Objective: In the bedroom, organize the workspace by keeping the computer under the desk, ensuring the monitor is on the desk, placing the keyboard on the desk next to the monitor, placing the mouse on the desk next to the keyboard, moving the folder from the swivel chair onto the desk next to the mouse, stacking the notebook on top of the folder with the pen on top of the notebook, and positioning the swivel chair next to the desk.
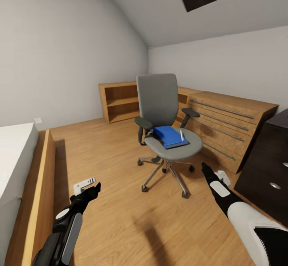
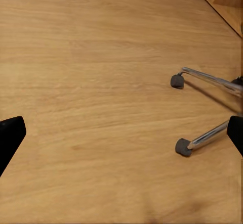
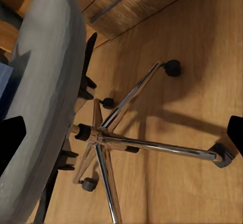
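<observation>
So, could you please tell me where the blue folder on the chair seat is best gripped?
Grip the folder by its near front edge, which sits closest to the seat's rim, coming from the robot's side with the right tool. It lies flat, and the backrest and armrests block the other sides. The pen on it may roll.

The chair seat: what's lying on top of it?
A blue folder lies flat on the chair seat, with a thin whitish pen resting on it. Anything beneath the folder is hidden.

Two chrome swivel chair (image 2: 205, 77) legs on wooden floor (image 2: 91, 82).
</observation>
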Controlling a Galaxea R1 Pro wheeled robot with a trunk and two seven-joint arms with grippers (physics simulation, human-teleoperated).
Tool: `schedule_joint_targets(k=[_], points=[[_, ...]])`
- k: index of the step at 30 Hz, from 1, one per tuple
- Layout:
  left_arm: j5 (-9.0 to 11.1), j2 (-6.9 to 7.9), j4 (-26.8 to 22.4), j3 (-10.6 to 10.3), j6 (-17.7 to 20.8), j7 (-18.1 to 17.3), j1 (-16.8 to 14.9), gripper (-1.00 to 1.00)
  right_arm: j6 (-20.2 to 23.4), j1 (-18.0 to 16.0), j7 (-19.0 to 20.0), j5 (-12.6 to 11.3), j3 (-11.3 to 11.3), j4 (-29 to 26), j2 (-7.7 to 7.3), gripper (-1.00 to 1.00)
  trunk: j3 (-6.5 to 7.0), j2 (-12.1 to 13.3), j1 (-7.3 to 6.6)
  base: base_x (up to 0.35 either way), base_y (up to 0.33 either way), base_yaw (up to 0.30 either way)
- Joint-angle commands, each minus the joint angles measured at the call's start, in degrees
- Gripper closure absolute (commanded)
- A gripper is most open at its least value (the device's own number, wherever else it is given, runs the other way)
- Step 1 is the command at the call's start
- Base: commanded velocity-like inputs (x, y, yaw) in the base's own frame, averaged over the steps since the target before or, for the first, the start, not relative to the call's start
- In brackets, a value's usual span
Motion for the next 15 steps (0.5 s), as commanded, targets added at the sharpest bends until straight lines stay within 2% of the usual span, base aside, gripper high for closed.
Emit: schedule_joint_targets(k=[1,2,3,5,6,7,10,11,15], points=[[0.6,-0.08,0.1,0.0,0.3,0.3,0.0,-1.0,-0.5,0.0,0.0,0.3,0.0,0.0,0.05,-1.0,0.17,0.0,-0.03,-0.004,-0.001,0.0],[0.6,-0.1,0.9,-0.2,0.3,0.4,0.0,-1.0,-1.9,0.0,0.0,2.3,0.1,0.1,0.13,-1.0,0.39,0.0,-0.06,-0.002,0.0,0.0],[0.6,-0.09,1.3,-0.3,0.3,0.4,0.0,-1.0,-2.5,0.0,0.0,3.3,0.1,0.2,0.18,-1.0,0.62,0.0,-0.09,-0.002,0.0,0.0],[0.5,0.0,3.9,-0.5,0.3,0.4,0.0,-1.0,-5.8,0.0,0.0,8.3,0.3,1.4,0.69,-1.0,1.06,0.0,-0.14,-0.001,0.0,0.0],[0.5,0.02,4.5,-0.5,0.3,0.4,0.0,-1.0,-6.9,0.0,0.0,9.9,0.3,2.0,0.9,-1.0,1.28,0.1,-0.16,0.0,0.0,0.0],[0.5,0.03,5.6,-0.6,0.3,0.5,0.0,-1.0,-9.5,0.0,0.0,13.1,0.4,3.6,1.35,-1.0,1.5,0.1,-0.19,0.0,0.0,0.0],[0.5,-0.06,6.5,-0.6,0.3,0.5,0.0,-1.0,-13.9,0.1,-0.1,18.1,0.4,6.9,2.0,-1.0,2.17,0.1,-0.27,0.0,0.0,0.0],[0.5,-0.1,6.9,-0.7,0.2,0.5,0.0,-1.0,-17.0,0.1,-0.1,21.3,0.4,9.2,2.42,-1.0,2.39,0.1,-0.29,0.0,0.0,0.0],[0.4,-0.16,8.7,-0.8,0.2,0.5,0.0,-1.0,-23.3,0.1,-0.1,27.2,0.4,13.9,3.58,-1.0,3.15,1.4,-0.98,0.0,0.0,0.0]])
